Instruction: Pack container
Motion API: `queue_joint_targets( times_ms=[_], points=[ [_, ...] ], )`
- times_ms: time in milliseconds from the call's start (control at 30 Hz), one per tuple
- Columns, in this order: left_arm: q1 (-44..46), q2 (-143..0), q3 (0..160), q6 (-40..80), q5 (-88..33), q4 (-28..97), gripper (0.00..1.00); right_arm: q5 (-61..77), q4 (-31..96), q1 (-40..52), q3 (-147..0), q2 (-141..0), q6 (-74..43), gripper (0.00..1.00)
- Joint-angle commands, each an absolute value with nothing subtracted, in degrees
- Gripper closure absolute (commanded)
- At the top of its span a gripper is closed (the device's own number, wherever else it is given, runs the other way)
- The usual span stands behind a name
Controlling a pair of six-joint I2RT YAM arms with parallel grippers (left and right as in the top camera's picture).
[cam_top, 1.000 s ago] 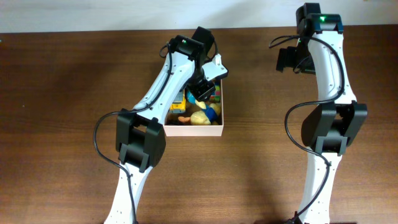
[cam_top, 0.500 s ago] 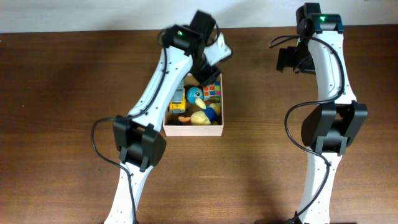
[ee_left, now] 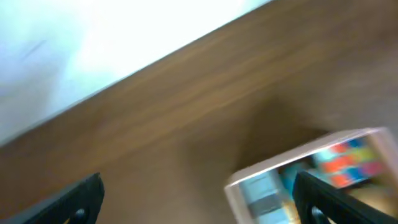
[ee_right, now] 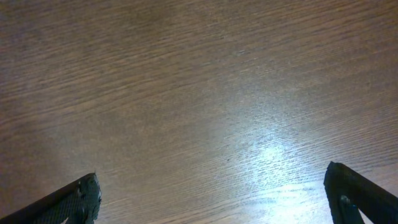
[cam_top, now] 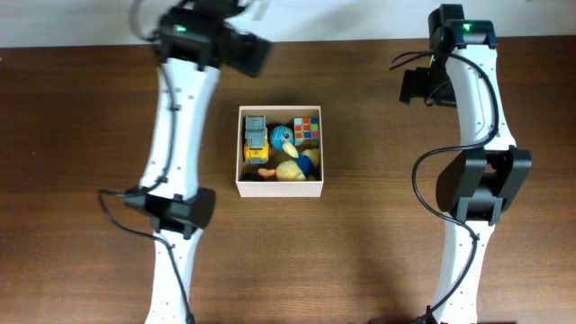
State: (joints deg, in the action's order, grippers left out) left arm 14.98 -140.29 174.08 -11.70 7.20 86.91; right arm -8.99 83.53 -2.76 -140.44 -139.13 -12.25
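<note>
2 arms stood stretched toward the far edge; left gripper (ee_left: 199, 202) and right gripper (ee_right: 212, 190) gaped wide, holding nothing. The container (cam_top: 280, 188) of toys (cam_top: 286, 151) sat between them on the brown wooden table (cam_top: 81, 162).

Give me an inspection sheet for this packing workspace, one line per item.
surface: dark wooden table, bare wood, with glare in the right wrist view.
job's things: container mid-table, open-topped, holding toys, among them a colourful cube, a blue toy and a yellow vehicle.
clutter: nothing seen outside the container.
grippers: left end effector open, empty, near the table's far edge; right end effector open, empty, over bare wood.
cables: black cable loops beside each arm, apart from the container.
surroundings: white strip beyond the far edge.
</note>
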Motion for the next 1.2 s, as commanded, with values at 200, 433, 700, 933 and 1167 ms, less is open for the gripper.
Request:
queue_joint_targets(
  times_ms=[200, 433, 700, 933, 1167],
  points=[
    [8.78, -140.14, 176.05, -8.19, 13.1, 95.35, 0.01, -9.3, 83.53, -3.14, -140.44, -139.26, -12.93, 0.01],
    [8.82, -140.14, 175.98, -8.19, 13.1, 96.33, 0.01, -9.3, 83.53, -3.14, -140.44, -139.26, -12.93, 0.01],
    [8.82, -140.14, 175.98, -8.19, 13.13, 96.36, 0.01, -9.3, 83.53, -3.14, -140.44, -139.26, -12.93, 0.01],
    [8.67, -139.92, 176.0, -8.95, 13.82, 95.22, 0.01, -9.28, 83.53, -3.14, -140.44, -139.26, -12.93, 0.01],
    [7.49, -132.55, 175.98, -5.93, 12.88, 91.64, 0.01, -9.3, 83.53, -3.14, -140.44, -139.26, -12.93, 0.01]
  ],
)
